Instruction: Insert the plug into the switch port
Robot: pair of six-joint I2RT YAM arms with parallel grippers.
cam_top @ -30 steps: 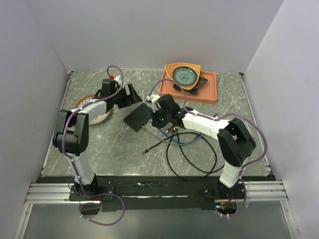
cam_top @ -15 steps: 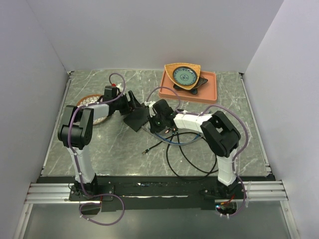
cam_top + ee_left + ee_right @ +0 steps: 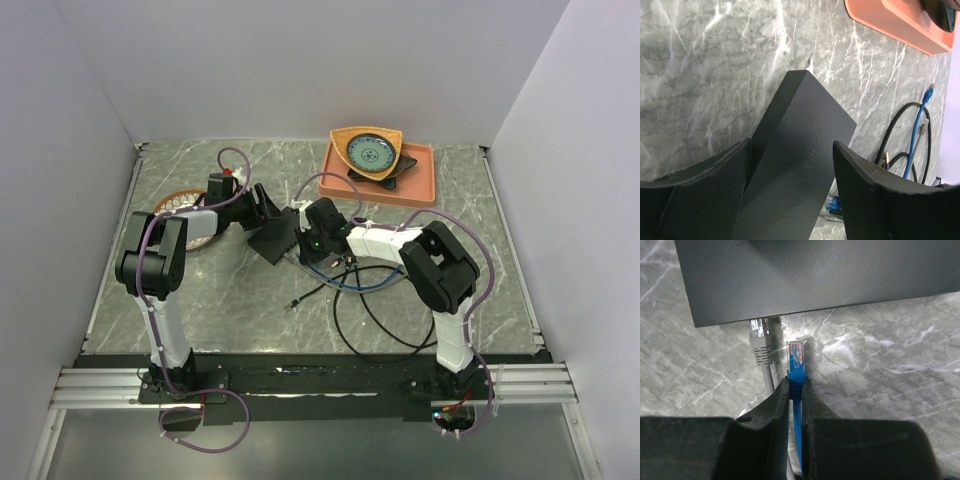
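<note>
Marble table (image 3: 230, 300): right end effector (image 3: 795, 385) clamps plug (image 3: 795, 357); left end effector (image 3: 792, 147) straddles box (image 3: 807, 120), grip unclear.

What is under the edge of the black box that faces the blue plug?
The clear tip of a gray plug reaches that edge of the black box. The ports cannot be seen; the box covers them. The blue plug stops short of it.

White arms (image 3: 172, 335) with black joints, purple cables (image 3: 231, 150), black fingers (image 3: 870, 200)
</note>
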